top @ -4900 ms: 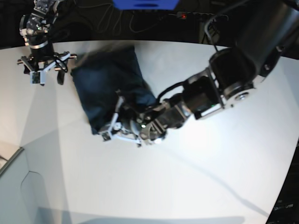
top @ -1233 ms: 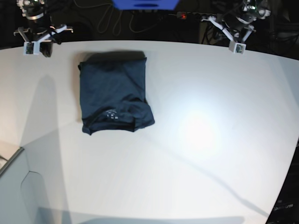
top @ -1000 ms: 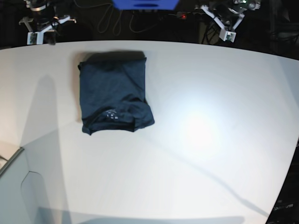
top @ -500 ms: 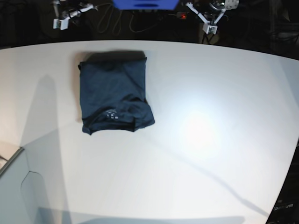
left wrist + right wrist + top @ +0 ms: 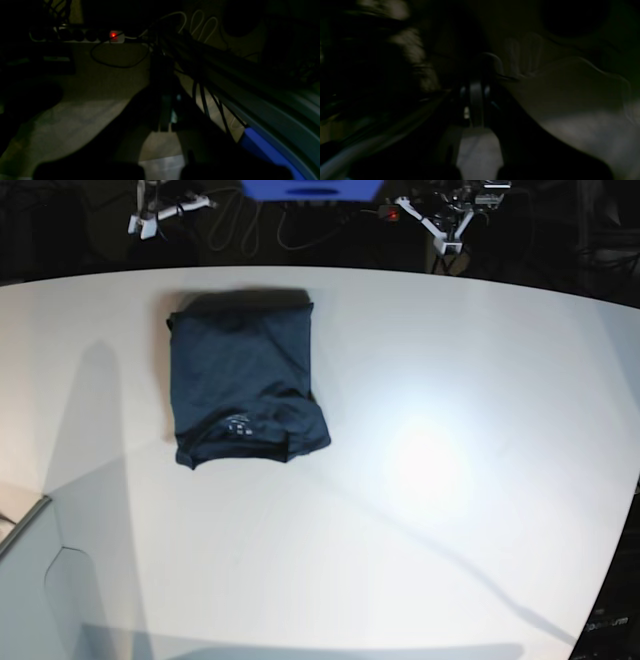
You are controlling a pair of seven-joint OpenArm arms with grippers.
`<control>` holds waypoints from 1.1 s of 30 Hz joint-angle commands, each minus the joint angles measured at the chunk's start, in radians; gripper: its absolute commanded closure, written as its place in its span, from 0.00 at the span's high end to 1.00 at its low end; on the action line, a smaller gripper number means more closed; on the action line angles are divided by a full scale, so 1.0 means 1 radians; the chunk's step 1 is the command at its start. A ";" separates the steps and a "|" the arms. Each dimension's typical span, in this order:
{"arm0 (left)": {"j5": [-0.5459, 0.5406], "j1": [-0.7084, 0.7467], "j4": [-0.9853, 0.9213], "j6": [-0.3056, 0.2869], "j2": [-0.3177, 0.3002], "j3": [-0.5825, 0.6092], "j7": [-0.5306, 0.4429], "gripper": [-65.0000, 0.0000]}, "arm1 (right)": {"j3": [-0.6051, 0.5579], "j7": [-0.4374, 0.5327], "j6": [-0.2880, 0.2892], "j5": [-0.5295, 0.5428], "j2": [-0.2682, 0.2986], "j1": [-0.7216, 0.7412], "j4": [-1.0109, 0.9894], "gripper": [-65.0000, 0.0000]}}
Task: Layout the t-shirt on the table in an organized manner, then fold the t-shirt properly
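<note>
**A:** My fingers first. The left gripper (image 5: 443, 235) has its two white fingers pressed together with nothing between them. The right gripper (image 5: 150, 218) is the same: closed tight, empty. Both are parked past the far rim of the table (image 5: 480, 480), over dark floor and cables.

**B:** And the t-shirt?

**A:** The t-shirt (image 5: 243, 385) lies flat on the table, well apart from both sets of fingers and on the near side of them. It reads as a compact navy rectangle, the pale neck label showing near its near edge. My wrist views show none of it, only dim floor and a power strip (image 5: 75, 37) with its red light.

**B:** Which way does it run?

**A:** Its long axis goes from the far rim towards the near side, so roughly straight away from my right fingers. One short end is the end closest to them.

**B:** Which arm is nearer?

**A:** The right one, I judge. The shirt sits almost directly in front of those fingers; from my left fingers it lies off to the side, across a broad stretch of bare tabletop.

**B:** Anything left to do?

**A:** By the look of the bundle, the folding seems finished. Its near right corner bulges a little; any tidying would fall to the right arm.
</note>
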 commanded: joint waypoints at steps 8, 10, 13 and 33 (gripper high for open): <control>0.001 -0.003 0.000 -0.010 0.000 0.001 0.000 0.00 | -0.198 0.144 -0.159 0.003 0.067 0.063 -0.210 0.00; 0.001 -0.003 0.000 -0.010 0.000 0.001 0.000 0.00 | -0.252 0.144 -0.207 0.003 0.067 0.063 -0.212 0.00; 0.001 -0.003 0.000 -0.010 0.000 0.001 0.000 0.00 | -0.333 0.144 -0.285 0.003 0.062 0.063 -0.212 0.00; 0.003 -0.003 0.000 0.192 0.000 0.001 0.000 0.00 | -0.549 0.136 -0.440 0.003 0.061 0.089 -0.216 0.00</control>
